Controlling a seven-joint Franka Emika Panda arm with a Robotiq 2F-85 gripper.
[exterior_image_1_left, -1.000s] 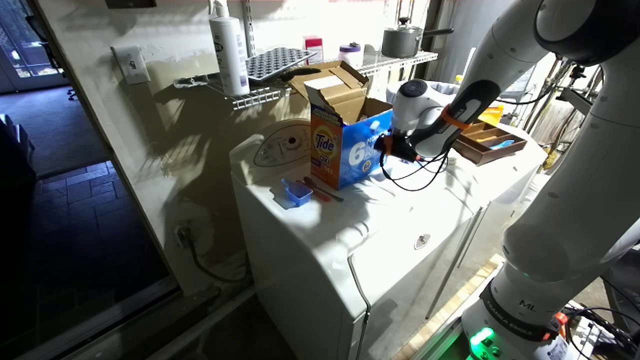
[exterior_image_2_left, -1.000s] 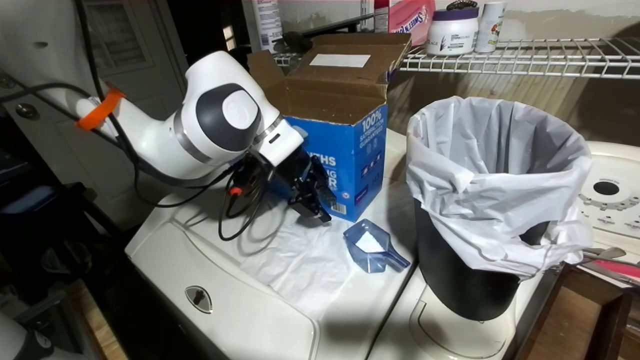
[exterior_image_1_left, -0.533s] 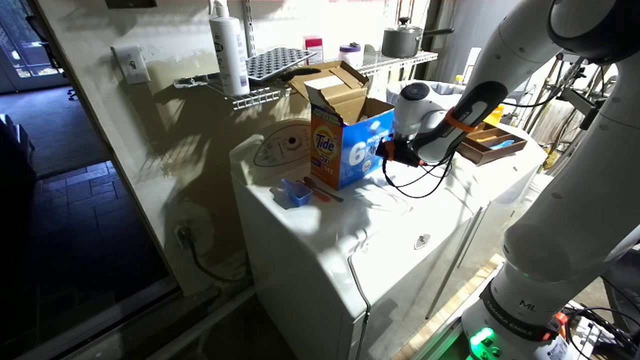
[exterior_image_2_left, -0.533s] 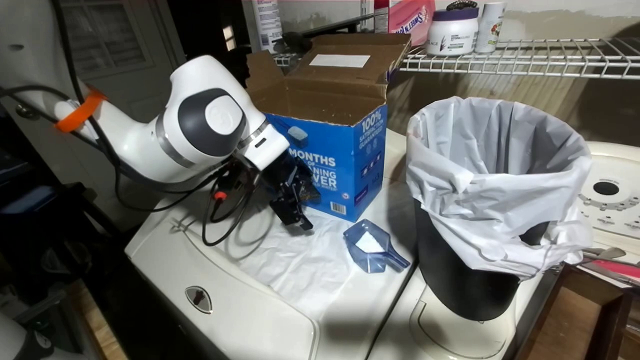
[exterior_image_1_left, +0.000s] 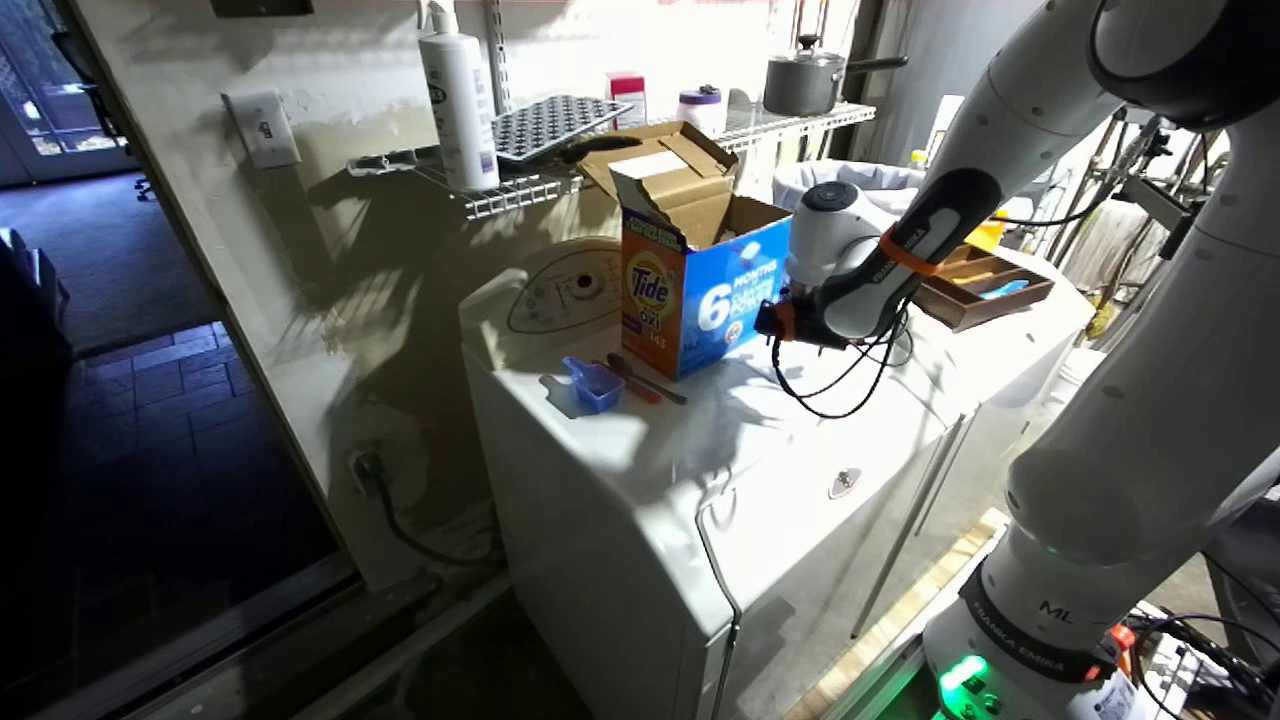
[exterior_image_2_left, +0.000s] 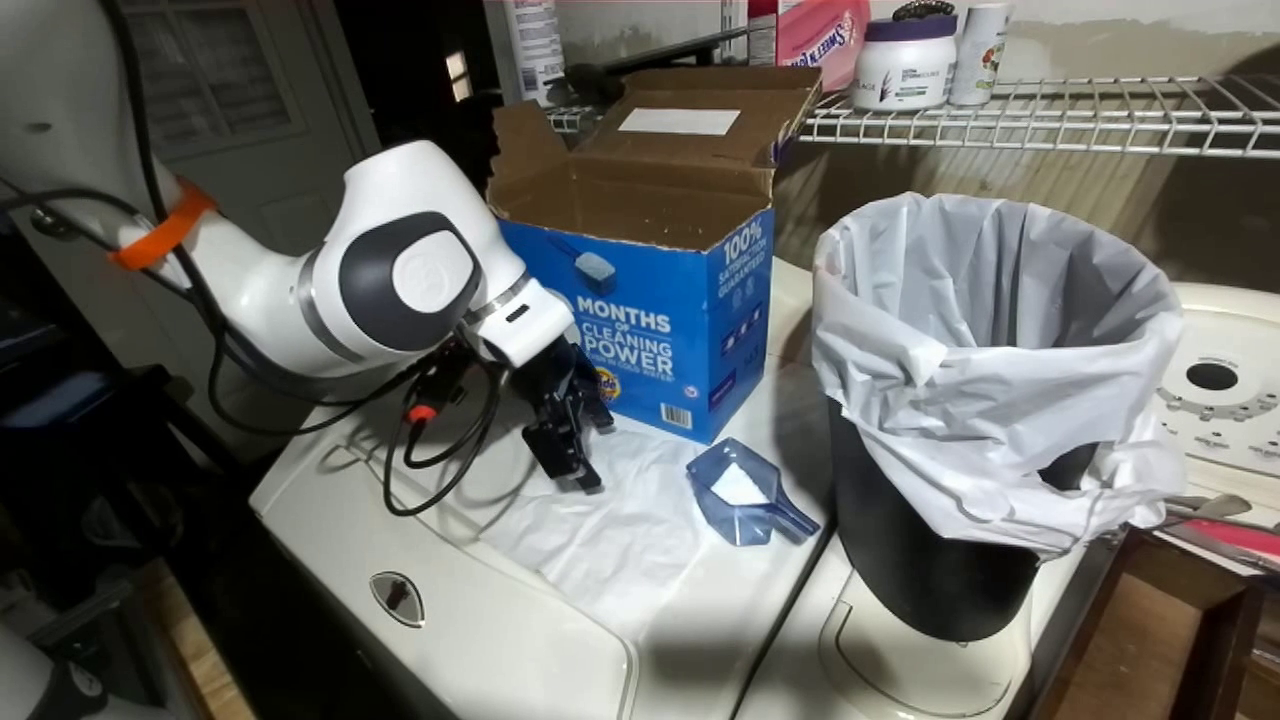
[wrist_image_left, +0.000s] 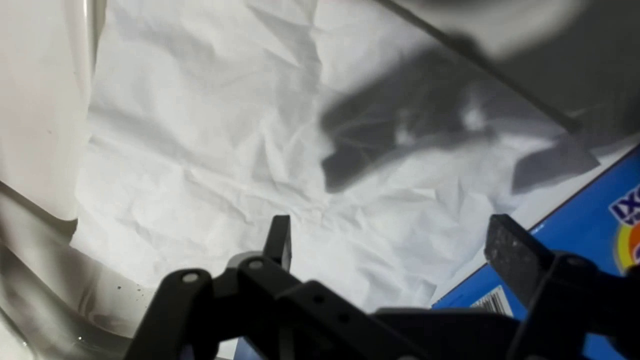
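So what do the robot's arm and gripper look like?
The arm is white and rounded, with dark panels, FRANKA EMIKA lettering, an orange band, looping black cables and a green light at its base. The gripper is black and angular, with two fingers.

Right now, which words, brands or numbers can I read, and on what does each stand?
"Tide": detergent box
"OXI": box
"143": box
"6 MONTHS OF CLEANING POWER": box
"100% SATISFACTION GUARANTEED": box
"Sweet'N Low": pink package
"LAGE": jar
"FRANKA EMIKA": robot arm
"ML": robot arm
Remaining print, including the white bottle's, is too small or blurred.
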